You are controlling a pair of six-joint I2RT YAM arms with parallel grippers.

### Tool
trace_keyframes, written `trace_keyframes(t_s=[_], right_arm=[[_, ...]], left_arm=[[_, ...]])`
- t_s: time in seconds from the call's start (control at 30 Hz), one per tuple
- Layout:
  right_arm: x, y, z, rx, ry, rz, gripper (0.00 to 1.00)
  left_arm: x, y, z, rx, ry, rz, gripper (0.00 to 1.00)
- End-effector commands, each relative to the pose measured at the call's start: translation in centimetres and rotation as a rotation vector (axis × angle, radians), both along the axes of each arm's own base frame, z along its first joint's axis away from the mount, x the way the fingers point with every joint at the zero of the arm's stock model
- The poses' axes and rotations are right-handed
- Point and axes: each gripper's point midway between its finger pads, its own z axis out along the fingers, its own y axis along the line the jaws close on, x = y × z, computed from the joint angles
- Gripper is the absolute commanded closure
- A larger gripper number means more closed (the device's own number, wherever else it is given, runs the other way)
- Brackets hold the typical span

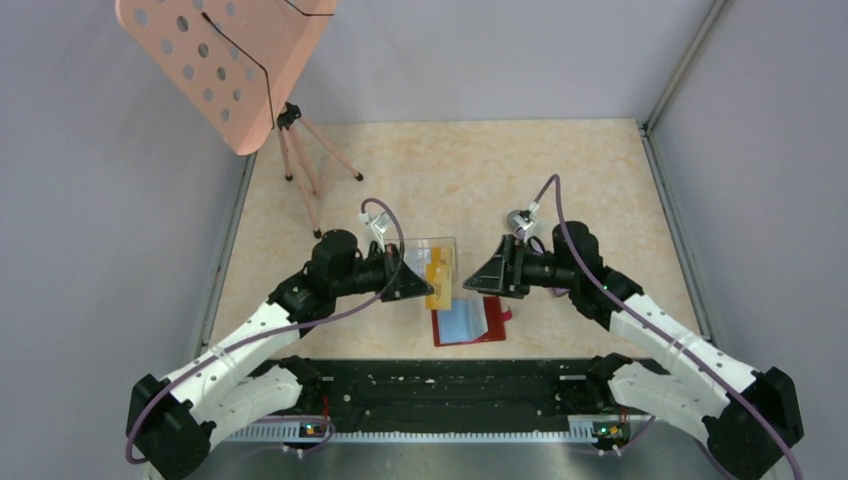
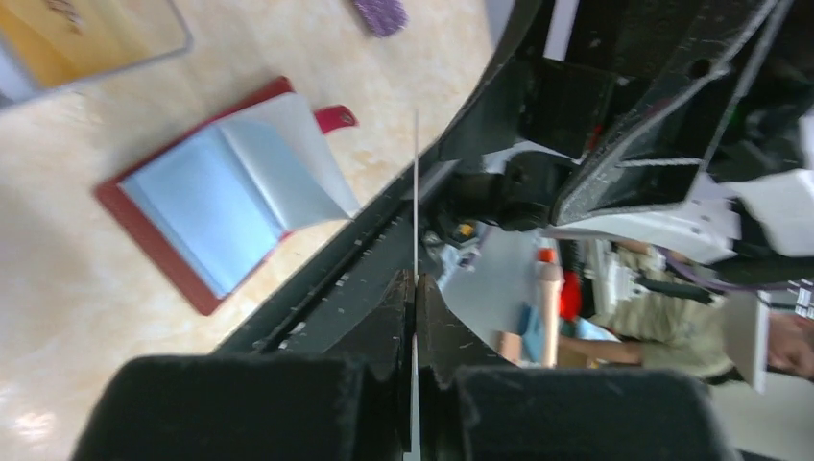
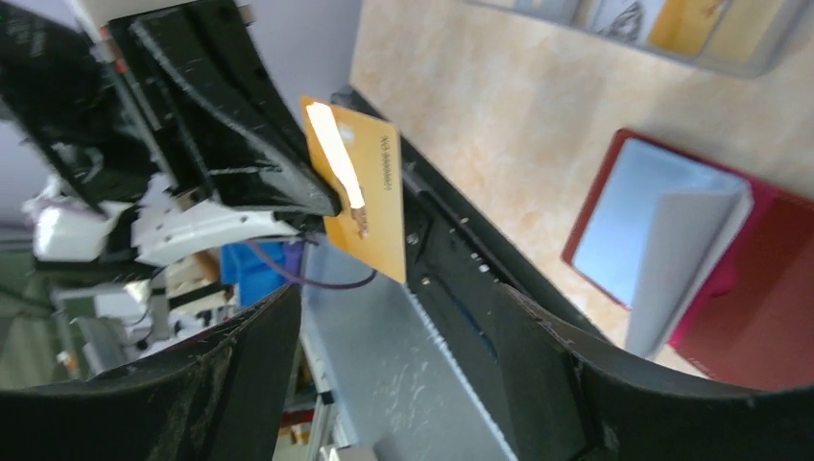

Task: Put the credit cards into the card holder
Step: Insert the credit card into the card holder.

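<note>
Though left pincer [image 2: 415, 288] grips yellow card [image 3: 370, 206], wrist view shows edge only.

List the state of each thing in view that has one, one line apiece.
Left claw, shut on a yellow card.
Right claw, open, empty.
Card holder, lying open on the table, one sleeve leaf raised.
Clear tray, holding other yellow cards.
</note>
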Motion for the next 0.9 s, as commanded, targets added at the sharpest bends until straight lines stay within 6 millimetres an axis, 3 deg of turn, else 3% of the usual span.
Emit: trace_keyframes(t_s=[0.0,0.07,0.2,0.5,0.57,0.7,0.77,0.8,0.87], right_arm=[[-2.4,0.6,4.5,0.235,-0.046,0.073,0.31],[-3.0,0.6,4.7,0.277,-0.041,0.091,0.38],[-4.0,1.0,4.7,0.324,-0.03,0.128,0.42],[-4.7,3.4,5.5,0.371,-0.031,0.195,0.58],[-4.7,3.8,5.4,0.37,-0.025,0.204,0.67],[-5.0,4.1,5.3,0.368,-0.021,0.217,1.0],[-5.0,4.1,5.4,0.368,-0.027,0.216,1.0],[-5.0,4.0,5.4,0.364,-0.032,0.217,1.0],[-4.8,3.9,4.8,0.326,-0.037,0.203,1.0]], left_arm=[[-2.7,-1.4,6.1,-0.31,-0.063,-0.12,1.0],[-3.5,-1.3,6.4,-0.358,-0.054,-0.143,1.0],[-4.4,-1.3,6.4,-0.392,-0.035,-0.168,1.0],[-5.2,-1.8,5.4,-0.379,0.015,-0.213,1.0],[-5.2,-1.9,5.2,-0.377,0.02,-0.214,1.0],[-5.2,-1.9,5.1,-0.371,0.02,-0.216,1.0],[-5.2,-1.9,4.8,-0.36,0.025,-0.216,1.0],[-5.1,-1.8,4.6,-0.352,0.026,-0.21,0.99],[-5.0,-1.7,3.9,-0.326,0.037,-0.189,0.83]])
